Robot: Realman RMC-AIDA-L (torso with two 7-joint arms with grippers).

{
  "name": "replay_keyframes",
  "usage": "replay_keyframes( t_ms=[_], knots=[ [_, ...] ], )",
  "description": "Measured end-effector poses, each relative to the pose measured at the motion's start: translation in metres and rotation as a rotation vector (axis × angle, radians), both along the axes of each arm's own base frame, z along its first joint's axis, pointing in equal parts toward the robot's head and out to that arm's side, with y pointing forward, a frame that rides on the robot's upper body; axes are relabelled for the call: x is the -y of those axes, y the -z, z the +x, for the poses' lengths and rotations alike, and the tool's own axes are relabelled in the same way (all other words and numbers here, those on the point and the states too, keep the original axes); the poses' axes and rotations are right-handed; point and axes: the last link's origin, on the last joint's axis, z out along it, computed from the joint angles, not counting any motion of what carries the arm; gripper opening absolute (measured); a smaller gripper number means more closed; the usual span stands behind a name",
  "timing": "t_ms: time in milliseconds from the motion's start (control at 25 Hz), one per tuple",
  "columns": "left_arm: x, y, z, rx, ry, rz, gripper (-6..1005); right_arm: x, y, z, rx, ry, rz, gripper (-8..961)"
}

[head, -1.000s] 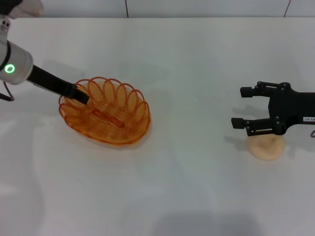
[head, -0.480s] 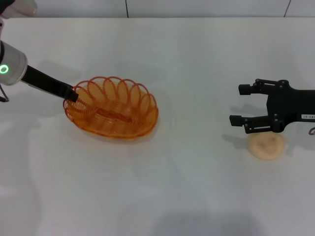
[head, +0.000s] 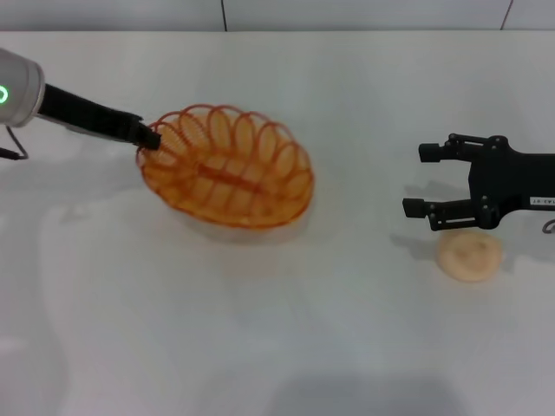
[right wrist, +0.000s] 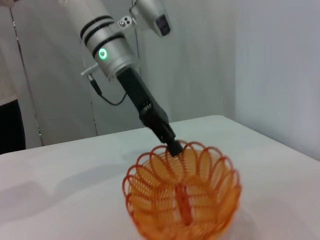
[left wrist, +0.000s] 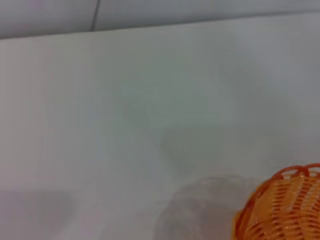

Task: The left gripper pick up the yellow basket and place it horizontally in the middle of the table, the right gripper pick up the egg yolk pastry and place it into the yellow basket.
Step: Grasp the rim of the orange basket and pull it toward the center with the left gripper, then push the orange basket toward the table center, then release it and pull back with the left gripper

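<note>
While clamped at its rim by the left gripper [head: 147,139], the basket [head: 227,166] sits left of centre over the worktop [head: 277,329], tilted, its open side turned partly toward the head camera and its lower edge close to the surface; whether it touches cannot be told. Item: basket, orange-yellow, oval, woven wire with looped rim; seen also in the right wrist view [right wrist: 183,200] and, as an edge only, in the left wrist view [left wrist: 285,210]. Item: left gripper, jaws closed on the rim loops at the basket's left end, arm reaching in from the left edge; visible from the right wrist camera [right wrist: 173,147]. Item: pastry [head: 469,255], pale, round, lying on the worktop well to the right of the basket. Item: right gripper [head: 420,180], jaws spread apart and holding nothing, hovering just above and behind the pastry, fingers pointing toward the basket.
</note>
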Motion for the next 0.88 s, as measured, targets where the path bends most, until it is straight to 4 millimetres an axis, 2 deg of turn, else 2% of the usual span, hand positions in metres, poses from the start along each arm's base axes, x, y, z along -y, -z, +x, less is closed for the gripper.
replay_keyframes(
  t_ms=[320, 640, 880],
  knots=[
    [0.012, 0.018, 0.017, 0.101, -0.157, -0.028, 67, -0.001, -0.001, -0.001, 0.008, -0.02, 0.01, 870],
    [0.016, 0.045, 0.025, 0.081, -0.324, -0.032, 65, 0.0, -0.004, -0.001, 0.004, -0.032, 0.019, 870],
    [0.015, 0.059, 0.032, 0.085, -0.388, -0.026, 73, 0.002, -0.006, 0.0, 0.011, -0.051, 0.024, 870]
  ],
)
